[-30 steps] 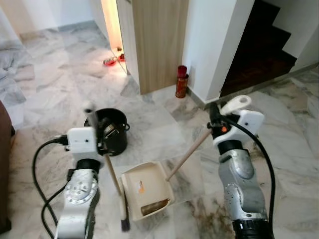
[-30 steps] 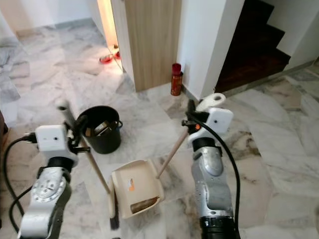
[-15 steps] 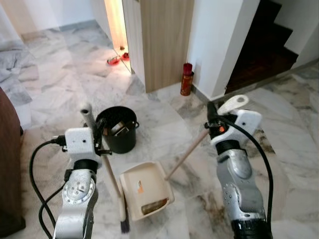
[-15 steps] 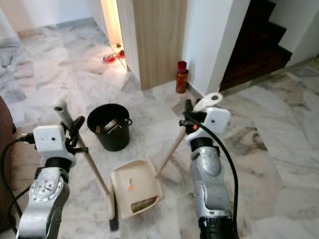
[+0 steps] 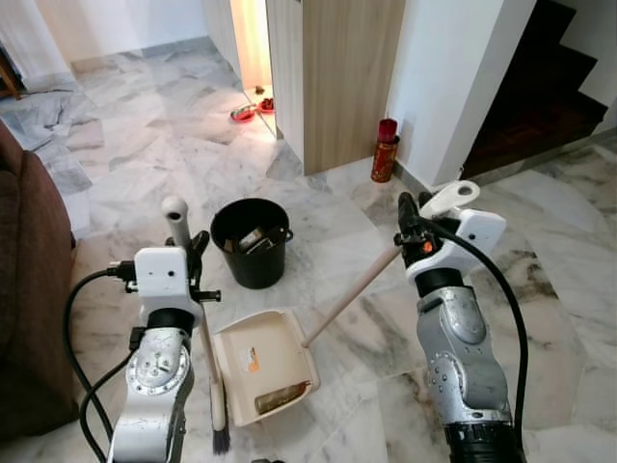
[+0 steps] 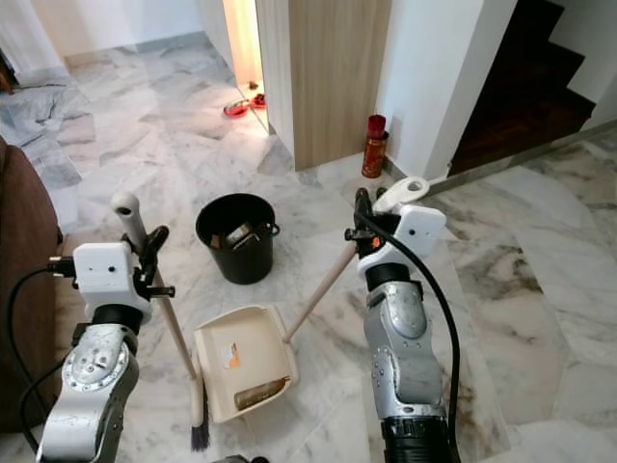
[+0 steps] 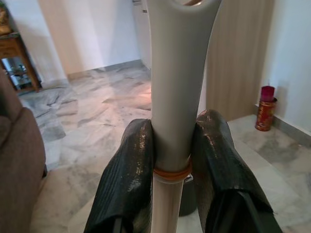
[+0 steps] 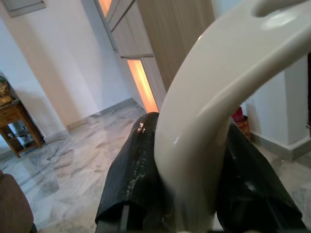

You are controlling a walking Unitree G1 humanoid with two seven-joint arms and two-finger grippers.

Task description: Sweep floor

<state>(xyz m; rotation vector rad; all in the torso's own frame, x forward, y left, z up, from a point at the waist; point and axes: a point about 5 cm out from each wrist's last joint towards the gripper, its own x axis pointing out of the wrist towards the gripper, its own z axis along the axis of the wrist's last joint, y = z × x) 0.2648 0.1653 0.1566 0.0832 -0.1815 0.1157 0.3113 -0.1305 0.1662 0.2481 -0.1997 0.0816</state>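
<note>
While both arms carry sweeping gear, layout:
left tool point(image 7: 171, 160): pinching broom point(image 5: 206, 357) handle, bristles down on floor near left
right tool point(image 8: 194, 160): clamped on dustpan point(image 5: 260, 365) handle, pan flat, likely to catch dirt
bucket point(image 5: 251, 241): just beyond pan
floor point(image 5: 145, 164): marble; sofa point(image 5: 29, 289) left, stairs point(image 5: 540, 87) far right

This is a lived-in home, seen in a hallway with a polished marble floor point(image 5: 125, 164) running across the whole frame. At the upper right a dark staircase point(image 5: 540, 87) climbs behind a white wall, and at the top centre a wood-panelled cabinet point(image 5: 352, 77) stands beside a warmly lit doorway with red slippers point(image 5: 253, 110) on its threshold. A brown sofa point(image 5: 29, 289) fills the left edge, and a small wooden side table point(image 7: 12, 60) stands against a cream wall
</note>
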